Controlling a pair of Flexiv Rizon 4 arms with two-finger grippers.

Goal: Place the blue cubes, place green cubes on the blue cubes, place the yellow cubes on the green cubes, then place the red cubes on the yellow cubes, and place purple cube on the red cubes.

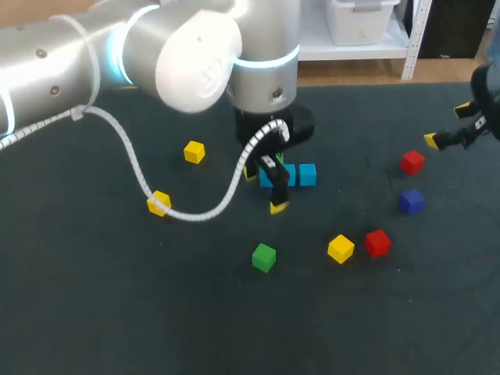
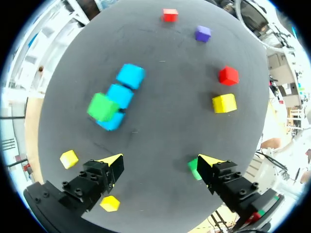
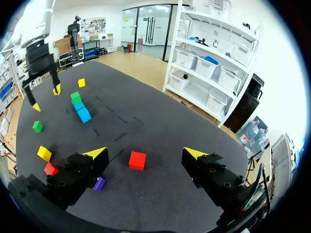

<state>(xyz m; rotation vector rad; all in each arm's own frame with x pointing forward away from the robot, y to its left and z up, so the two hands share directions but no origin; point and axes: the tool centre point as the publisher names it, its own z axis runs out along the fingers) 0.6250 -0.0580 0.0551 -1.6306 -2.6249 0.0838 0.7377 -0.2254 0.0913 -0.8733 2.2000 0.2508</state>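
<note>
Three blue cubes (image 2: 120,95) lie in a row at the table's middle, and a green cube (image 2: 102,107) sits on the end one. My left gripper (image 1: 265,190) hovers open and empty beside that row (image 1: 307,173). A second green cube (image 1: 264,257) lies nearer the front. Yellow cubes (image 1: 194,151) (image 1: 158,203) (image 1: 341,248), red cubes (image 1: 412,162) (image 1: 377,242) and a purple cube (image 1: 412,201) are scattered loose. My right gripper (image 1: 447,125) is open at the far right, above the red cube (image 3: 137,160).
The left arm's white cable (image 1: 133,160) loops low over the table beside a yellow cube. The dark mat (image 1: 117,297) is bare at the front left. In the left wrist view the loose green cube (image 2: 193,167) shows beside one finger.
</note>
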